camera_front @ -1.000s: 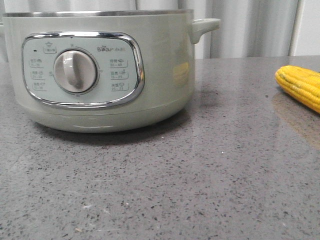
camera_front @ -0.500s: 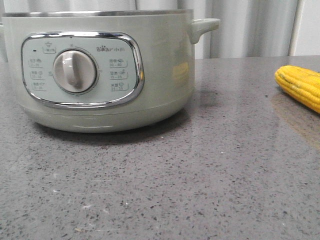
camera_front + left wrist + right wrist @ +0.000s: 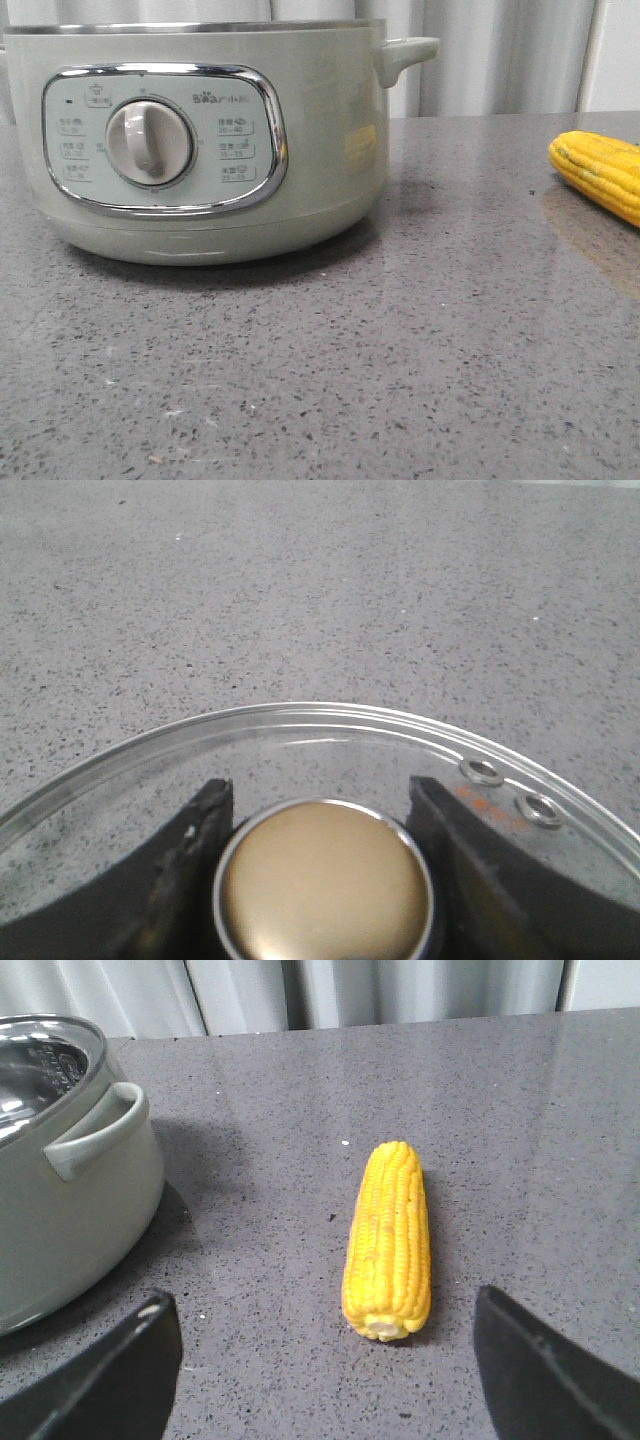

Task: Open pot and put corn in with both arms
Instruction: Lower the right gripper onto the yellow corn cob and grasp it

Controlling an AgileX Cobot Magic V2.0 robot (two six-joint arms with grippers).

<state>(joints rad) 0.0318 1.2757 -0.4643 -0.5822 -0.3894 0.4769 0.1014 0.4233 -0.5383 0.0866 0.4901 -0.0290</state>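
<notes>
The pale green pot (image 3: 200, 140) stands at the left of the grey table, dial facing me, with no lid on its steel rim. In the right wrist view the pot (image 3: 60, 1190) shows a bare steel inside. The yellow corn (image 3: 600, 172) lies flat at the right edge. My left gripper (image 3: 325, 880) is shut on the brass knob (image 3: 325, 885) of a glass lid (image 3: 300, 725), held over bare table away from the pot. My right gripper (image 3: 320, 1360) is open and empty, just short of the corn (image 3: 388, 1240), whose cut end faces it. Neither gripper shows in the front view.
The grey speckled table (image 3: 400, 350) runs wide in front of the pot and between pot and corn. A pot side handle (image 3: 95, 1135) sticks out toward the corn. Pale curtains (image 3: 500, 55) hang behind the table.
</notes>
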